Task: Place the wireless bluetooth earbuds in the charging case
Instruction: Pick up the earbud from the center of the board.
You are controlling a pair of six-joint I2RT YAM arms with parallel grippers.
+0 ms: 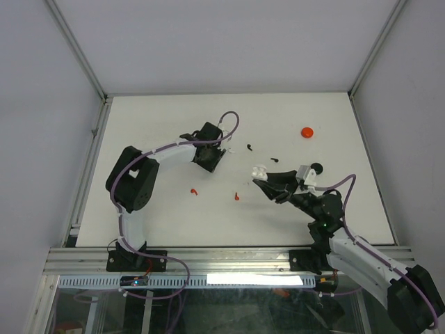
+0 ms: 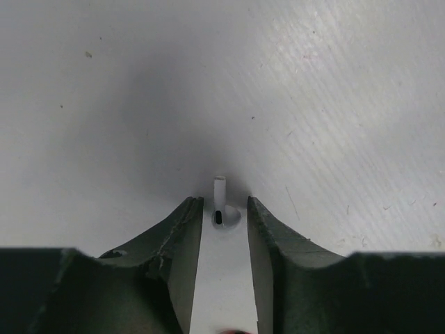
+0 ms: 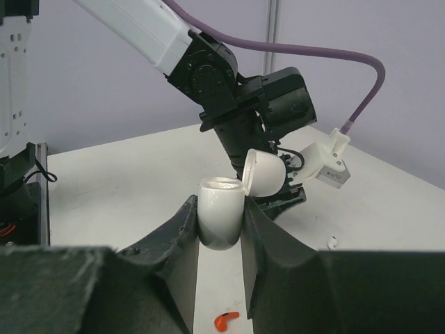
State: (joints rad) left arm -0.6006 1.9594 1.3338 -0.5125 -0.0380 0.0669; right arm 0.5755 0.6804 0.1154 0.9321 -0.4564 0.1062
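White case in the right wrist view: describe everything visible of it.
The white case is a glossy, egg-shaped plastic shell, its hinged lid standing open on the far side. It sits upright, clamped at its lower body in the right hand. Its inside is mostly hidden.

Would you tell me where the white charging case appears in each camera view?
Top external: the white charging case sits right of centre, in the right gripper.
Left wrist: not in it.
Right wrist: the white charging case is dead centre, lid open, gripped.
Shared landmark: the left arm, top and right wrist.
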